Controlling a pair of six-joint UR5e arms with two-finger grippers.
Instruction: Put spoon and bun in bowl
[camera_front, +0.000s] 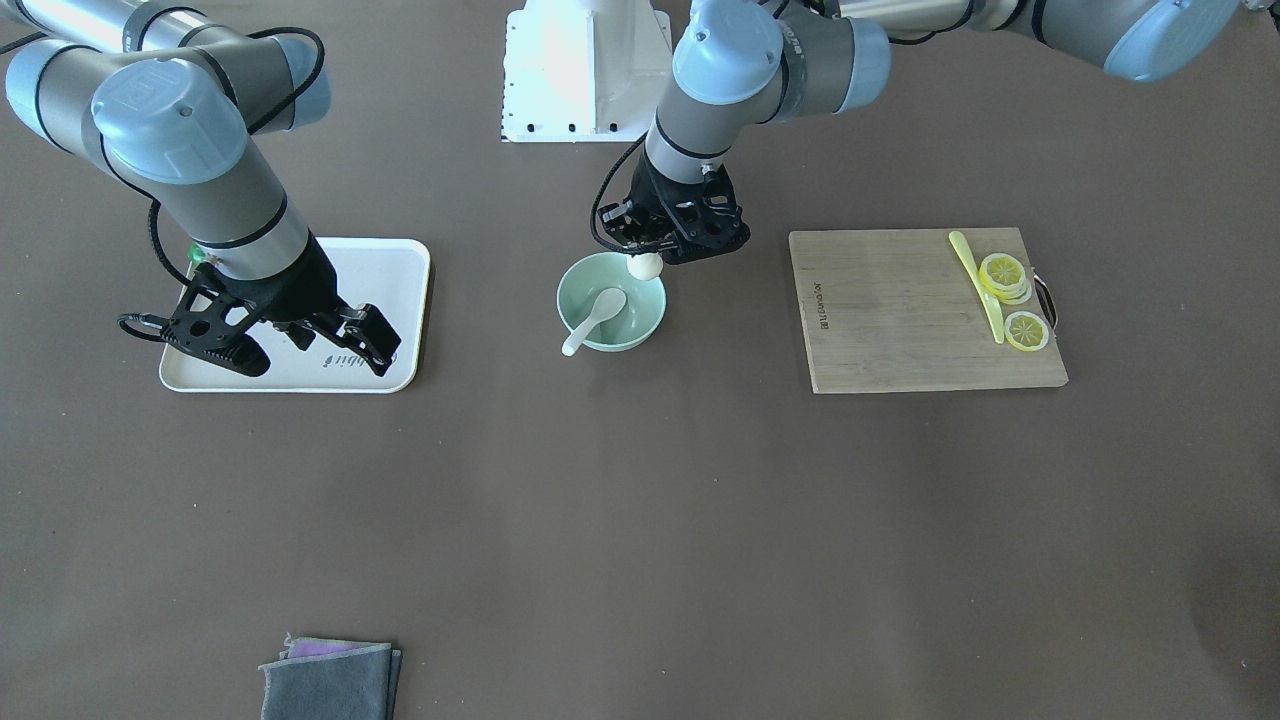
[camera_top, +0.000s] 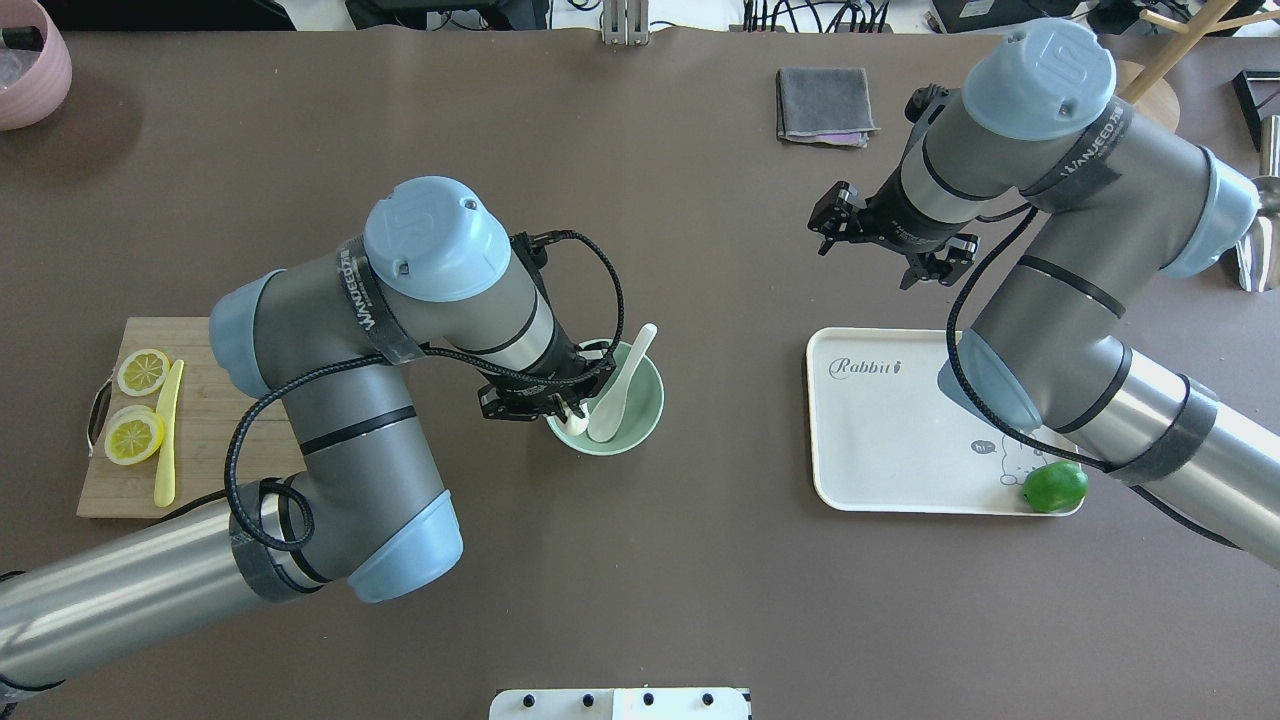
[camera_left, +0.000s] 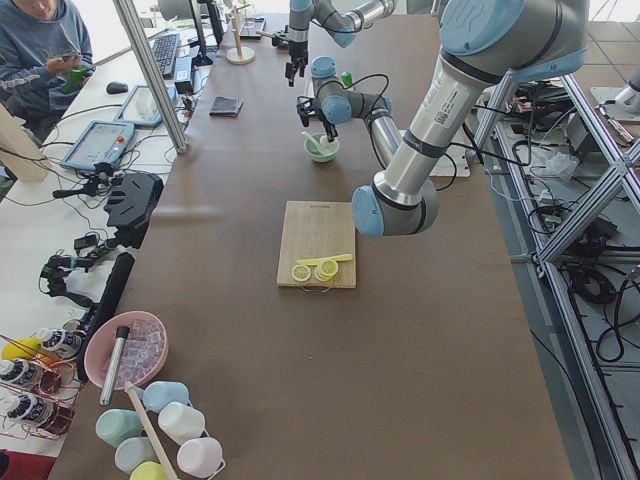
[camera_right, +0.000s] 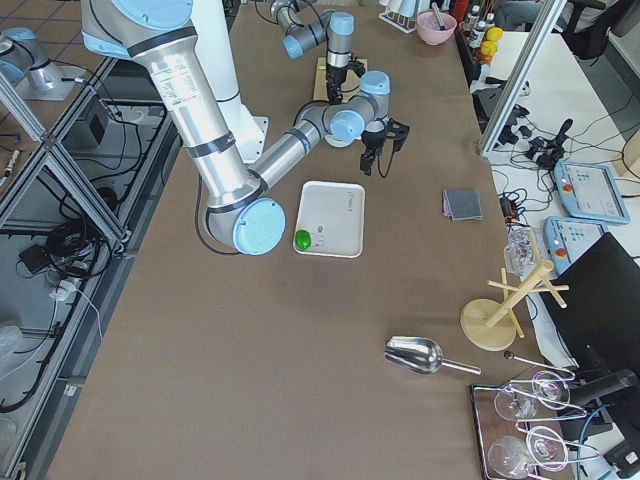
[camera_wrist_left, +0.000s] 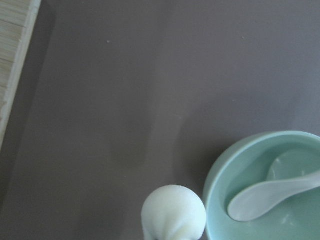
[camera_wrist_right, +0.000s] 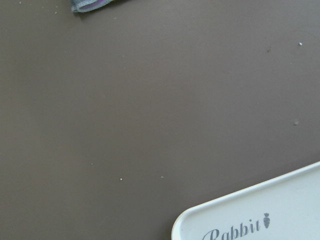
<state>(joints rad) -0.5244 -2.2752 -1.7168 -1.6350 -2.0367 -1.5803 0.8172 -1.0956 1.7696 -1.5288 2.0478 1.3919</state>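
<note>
L pincer (camera_front: 650, 262) is clamped on the bun (camera_front: 645, 266), fingers pointing down. The bun hangs right under it, at the robot-side edge of the bowl (camera_front: 645, 318). In the wrist view it sits just by the rim, outside the hollow; can't tell if it touches. Just beyond the pincer is the spoon (camera_front: 597, 315): scoop down inside the bowl, handle leaning on the far rim and sticking out over the table, pointing away from the pincer. Well apart on the L pincer's outer side lies a wooden board (camera_front: 900, 320) w/ lemon slices (camera_front: 1003, 272) at its outer end and a thin yellow utensil (camera_front: 978, 285) just beside them. Well apart on the opposite side, R pincer (camera_front: 318, 358) has its fingers spread wide w/ nothing btwn them. It hangs in the air near the far end of the white tray (camera_front: 400, 262); its wrist view shows only the tray's "Rabbit" corner, bare table and a bit of grey cloth. Behind the R pincer, at the tray's robot-side corner, sits a green lime (camera_top: 1054, 486). Farthest out, beyond the R pincer toward the table's far edge, lies a folded grey cloth (camera_front: 330, 682).
</note>
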